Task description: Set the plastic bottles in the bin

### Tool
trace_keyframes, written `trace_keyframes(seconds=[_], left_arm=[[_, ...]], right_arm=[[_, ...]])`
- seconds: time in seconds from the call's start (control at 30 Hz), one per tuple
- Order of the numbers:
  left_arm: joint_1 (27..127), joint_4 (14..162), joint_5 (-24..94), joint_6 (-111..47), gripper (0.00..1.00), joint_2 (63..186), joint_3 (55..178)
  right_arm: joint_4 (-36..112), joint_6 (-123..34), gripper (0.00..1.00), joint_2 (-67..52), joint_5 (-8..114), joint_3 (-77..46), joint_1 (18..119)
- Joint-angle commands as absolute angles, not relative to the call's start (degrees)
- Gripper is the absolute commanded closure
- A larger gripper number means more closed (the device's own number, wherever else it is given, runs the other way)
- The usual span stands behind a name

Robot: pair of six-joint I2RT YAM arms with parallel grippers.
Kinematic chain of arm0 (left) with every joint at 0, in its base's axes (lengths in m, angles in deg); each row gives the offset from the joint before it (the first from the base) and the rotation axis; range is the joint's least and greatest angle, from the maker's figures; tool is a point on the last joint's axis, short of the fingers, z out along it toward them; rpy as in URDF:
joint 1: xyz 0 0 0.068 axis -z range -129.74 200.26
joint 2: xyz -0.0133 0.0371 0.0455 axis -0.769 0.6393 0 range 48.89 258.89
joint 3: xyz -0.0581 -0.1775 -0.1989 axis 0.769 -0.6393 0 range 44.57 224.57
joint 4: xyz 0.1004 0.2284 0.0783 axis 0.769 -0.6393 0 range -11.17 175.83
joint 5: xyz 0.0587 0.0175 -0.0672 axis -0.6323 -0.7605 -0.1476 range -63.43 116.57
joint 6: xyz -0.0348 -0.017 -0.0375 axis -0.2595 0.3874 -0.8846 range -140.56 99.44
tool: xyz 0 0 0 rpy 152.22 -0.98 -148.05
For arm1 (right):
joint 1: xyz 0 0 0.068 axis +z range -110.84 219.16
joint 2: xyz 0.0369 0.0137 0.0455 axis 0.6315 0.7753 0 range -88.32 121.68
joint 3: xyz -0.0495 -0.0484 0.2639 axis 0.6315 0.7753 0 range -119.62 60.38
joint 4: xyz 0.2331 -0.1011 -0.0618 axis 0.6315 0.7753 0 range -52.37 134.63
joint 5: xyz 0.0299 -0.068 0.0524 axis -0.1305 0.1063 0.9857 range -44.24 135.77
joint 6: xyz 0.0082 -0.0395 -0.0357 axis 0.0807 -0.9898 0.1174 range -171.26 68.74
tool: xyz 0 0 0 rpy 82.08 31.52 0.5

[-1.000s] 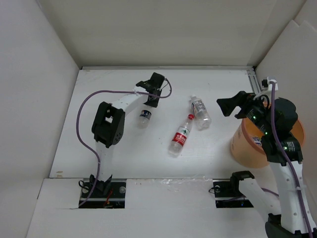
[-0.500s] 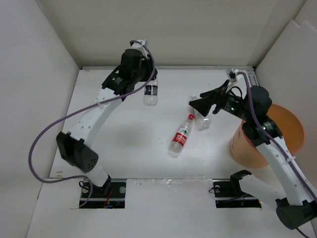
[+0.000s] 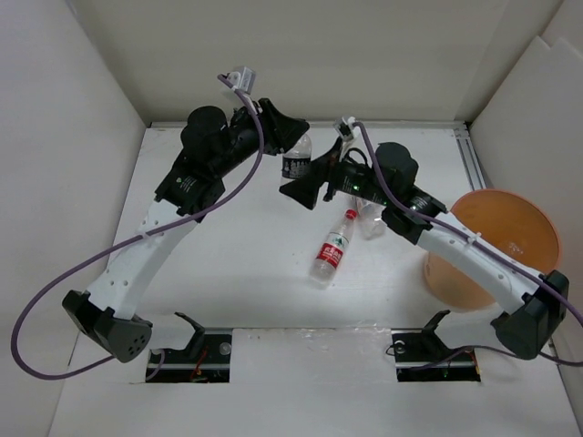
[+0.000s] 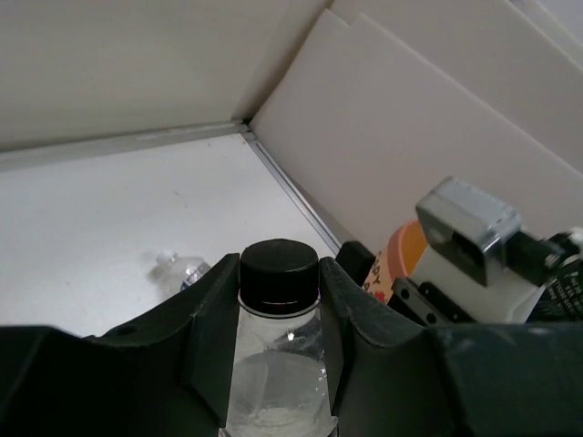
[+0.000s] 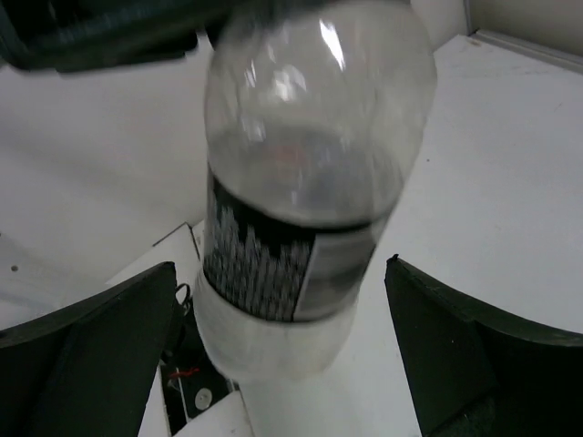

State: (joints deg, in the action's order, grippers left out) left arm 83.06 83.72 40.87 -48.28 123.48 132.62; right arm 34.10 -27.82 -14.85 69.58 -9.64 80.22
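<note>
The left claw (image 4: pixel 278 273), clamped shut on a clear plastic bottle (image 5: pixel 301 182) with dark label and black cap, holds it above the white table's (image 3: pixel 228 264) far middle, between the right claw's (image 5: pixel 278 266) wide-spread fingers (image 5: pixel 91 364), which touch nothing.

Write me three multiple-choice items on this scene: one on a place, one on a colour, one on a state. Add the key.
1. The bin stands: A at the right side of the table; B at its far left corner; C in its middle.
2. The cap of the bottle in the left gripper is: A red; B black; C green.
3. The right gripper is: A shut on a bottle; B shut on nothing; C open.
Key: 1 A, it sits at the right edge in the top view; 2 B, the left wrist view shows a black cap; 3 C, its fingers stand wide apart either side of the held bottle.
</note>
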Motion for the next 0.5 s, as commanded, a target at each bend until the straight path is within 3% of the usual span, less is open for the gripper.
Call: trace_keyframes(seconds=[0.0, 0.07, 0.17, 0.2, 0.23, 0.27, 0.3, 0.33, 0.37, 0.47], left_arm=[[82.9, 88.8, 45.2, -50.8, 1.00, 121.9, 130.4], [82.9, 88.8, 46.2, -51.3, 1.00, 121.4, 130.4], [82.9, 90.7, 47.0, -52.1, 1.00, 119.8, 128.9], [82.9, 91.3, 46.3, -52.6, 1.00, 118.9, 128.2], [82.9, 91.3, 46.3, -52.6, 1.00, 118.9, 128.2], [82.9, 90.8, 44.5, -52.6, 0.87, 118.3, 128.2], [82.9, 90.1, 43.8, -52.6, 0.62, 118.3, 128.8], [82.9, 90.1, 42.5, -52.1, 0.42, 117.7, 128.8], [82.9, 89.5, 41.1, -52.1, 0.00, 116.8, 128.8], [82.9, 90.1, 36.6, -50.4, 0.00, 115.2, 127.5]], right_arm=[[25.0, -27.3, 0.00, -12.8, 68.4, -14.8, 81.7], [25.0, -27.3, 0.00, -11.5, 66.6, -15.8, 82.4], [24.3, -26.7, 0.29, -8.5, 66.6, -17.4, 82.4], [24.3, -26.2, 0.63, -7.9, 67.2, -18.0, 82.4], [24.3, -26.2, 0.76, -7.9, 67.2, -18.0, 82.4], [24.3, -26.2, 0.88, -7.9, 67.2, -18.0, 82.4], [24.3, -25.7, 0.98, -7.9, 65.5, -17.4, 82.4], [24.9, -25.7, 1.00, -8.6, 64.5, -16.5, 82.4], [25.8, -25.7, 1.00, -10.7, 63.3, -15.9, 82.4], [32.8, -26.2, 1.00, -17.6, 56.5, -13.7, 78.3]])
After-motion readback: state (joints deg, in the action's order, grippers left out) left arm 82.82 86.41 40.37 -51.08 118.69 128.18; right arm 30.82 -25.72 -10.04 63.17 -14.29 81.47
